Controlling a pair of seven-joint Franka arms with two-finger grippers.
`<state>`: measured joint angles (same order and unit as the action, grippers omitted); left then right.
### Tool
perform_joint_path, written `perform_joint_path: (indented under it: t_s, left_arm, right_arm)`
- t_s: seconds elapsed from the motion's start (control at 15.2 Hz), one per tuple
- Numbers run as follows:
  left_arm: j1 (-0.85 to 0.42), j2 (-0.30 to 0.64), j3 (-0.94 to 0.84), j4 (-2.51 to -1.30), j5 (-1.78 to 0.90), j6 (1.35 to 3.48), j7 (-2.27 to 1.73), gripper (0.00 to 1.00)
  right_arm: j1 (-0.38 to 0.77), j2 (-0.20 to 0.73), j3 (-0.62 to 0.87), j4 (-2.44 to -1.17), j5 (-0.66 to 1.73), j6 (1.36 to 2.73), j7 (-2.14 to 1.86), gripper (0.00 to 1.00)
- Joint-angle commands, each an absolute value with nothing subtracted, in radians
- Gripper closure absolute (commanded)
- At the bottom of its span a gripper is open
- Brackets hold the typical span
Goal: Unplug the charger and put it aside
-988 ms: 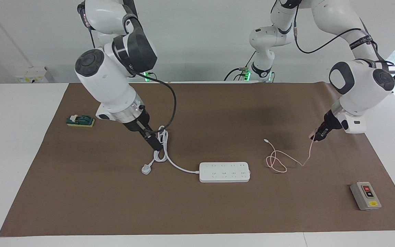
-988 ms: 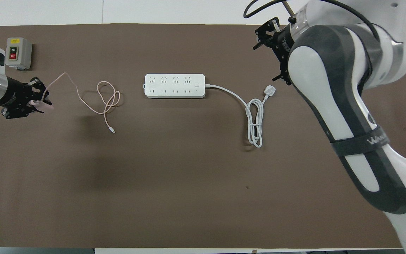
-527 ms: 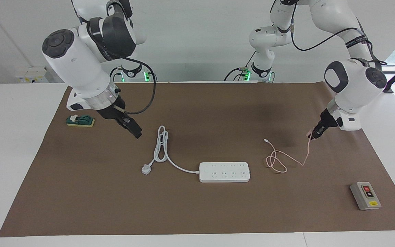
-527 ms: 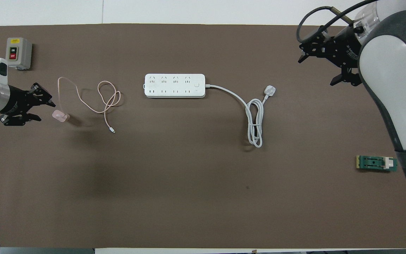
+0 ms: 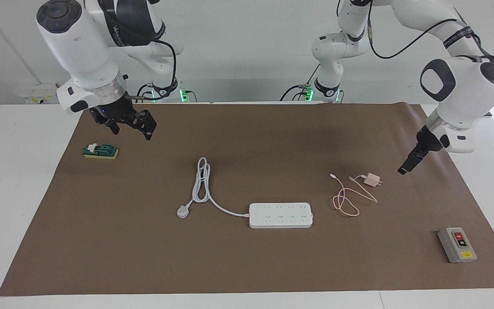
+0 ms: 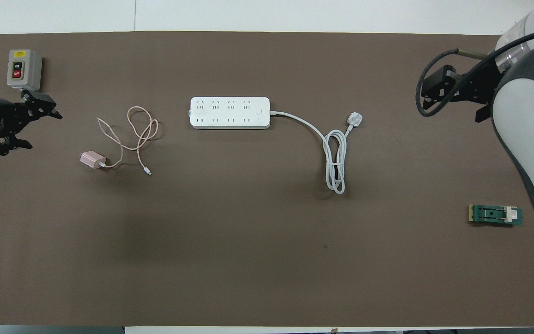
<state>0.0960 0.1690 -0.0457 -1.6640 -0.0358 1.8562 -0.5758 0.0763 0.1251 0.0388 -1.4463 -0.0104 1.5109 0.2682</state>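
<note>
Over toward the left arm's end of the desk (image 5: 24,180), middle height of the facing frame, the pink charger (image 5: 373,180) lies flat on the brown mat (image 5: 247,266). Nothing is holding it, and its thin cable (image 5: 345,201) is looped loosely beside it. It sits near the white power strip (image 5: 280,215) but clearly apart from it, not in any socket, so to me the job looks pretty much done.

The left tool (image 5: 405,165) hangs over bare mat near the charger with its fingers spread and nothing between them. The right tool (image 5: 137,122) is up in the upper part of the frame at the right arm's end, over the mat near the little green switch block (image 5: 100,150). Its fingers are also apart and empty.

What could go wrong from here (just my guess):
- The cable loops are slack and close to the left tool. A low sweep over them could hook a loop and drag the charger back toward the strip.
- If the right tool drops on its way off, it could clip the green block.
- The strip's own cord (image 5: 202,180) is coiled mid-desk, another snag risk for a low pass.

Head count:
- one charger with one cable
- one power strip with one cord and plug (image 5: 182,211)
- one grey button box (image 5: 457,245) in the lower corner
- one green block
- two tools
</note>
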Motion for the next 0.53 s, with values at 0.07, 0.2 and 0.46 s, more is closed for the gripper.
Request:
perform_joint_path:
  t_s: [0.07,0.2,0.46]
  left_arm:
    - [0.049,0.192,-0.048,-1.554,0.015,1.746,-0.465,0.0]
    - [0.032,0.173,-0.08,-1.539,0.02,1.656,-0.422,0.0]
    - [0.031,0.069,-0.101,-1.552,0.015,1.539,-0.298,0.0]
  right_arm:
    - [0.025,0.018,0.046,-1.631,-0.029,1.6,0.103,0.0]
    - [0.006,0.015,0.046,-1.637,-0.029,1.605,0.037,0.0]
    - [-0.006,0.014,0.046,-1.644,-0.028,1.609,-0.015,0.0]
